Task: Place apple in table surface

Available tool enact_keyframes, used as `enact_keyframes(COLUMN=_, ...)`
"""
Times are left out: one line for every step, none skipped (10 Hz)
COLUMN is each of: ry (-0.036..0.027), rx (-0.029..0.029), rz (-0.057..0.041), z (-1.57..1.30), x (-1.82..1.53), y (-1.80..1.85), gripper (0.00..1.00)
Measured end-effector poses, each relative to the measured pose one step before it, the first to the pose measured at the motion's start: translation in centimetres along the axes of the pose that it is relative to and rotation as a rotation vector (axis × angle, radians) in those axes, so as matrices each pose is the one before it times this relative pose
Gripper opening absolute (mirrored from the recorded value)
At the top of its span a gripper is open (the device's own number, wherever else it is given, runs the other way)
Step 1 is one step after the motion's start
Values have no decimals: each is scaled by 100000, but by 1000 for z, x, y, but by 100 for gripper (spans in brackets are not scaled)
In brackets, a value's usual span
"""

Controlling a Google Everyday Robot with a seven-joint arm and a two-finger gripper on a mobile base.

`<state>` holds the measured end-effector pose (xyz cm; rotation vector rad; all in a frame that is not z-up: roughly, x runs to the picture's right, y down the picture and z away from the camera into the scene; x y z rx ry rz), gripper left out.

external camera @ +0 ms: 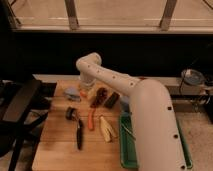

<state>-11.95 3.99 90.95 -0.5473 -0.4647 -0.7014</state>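
My white arm reaches from the lower right across the table, bends at the far left and points down. The gripper (84,90) is at its lower end, just above the back left of the table surface (55,145), a light tan plank top. A small orange-yellow round spot, the apple (83,94), shows right at the gripper's tip, close to the tabletop. I cannot tell whether the gripper holds it or whether it rests on the wood. I cannot make out the gripper clearly below the arm's bend.
Near the gripper lie a blue-grey object (72,91), a dark red cluster (100,95) and a dark block (111,100). A carrot (91,119), a black tool (79,132) and a pale yellow item (106,129) lie mid-table. A green tray (126,147) is at right, a black chair (20,107) at left.
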Motion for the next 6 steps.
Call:
enact_keyframes(ry=-1156, rx=-1736, rz=805, z=1033, x=-55, y=563, gripper=66)
enact_keyframes(ry=-1234, rx=-1712, rz=715, z=921, x=-216, y=381, gripper=66)
enact_keyframes(ry=-278, rx=-1311, rz=210, z=533, x=-83, y=348, gripper=66)
enact_keyframes(ry=320, rx=-1049, rz=147, z=184, x=-65, y=276, gripper=66)
enact_keyframes(ry=1369, rx=-616, rz=-284, z=-277, x=-44, y=148, gripper=66)
enact_keyframes(ry=723, rx=298, rz=-495, z=-350, x=-162, y=-220, gripper=66)
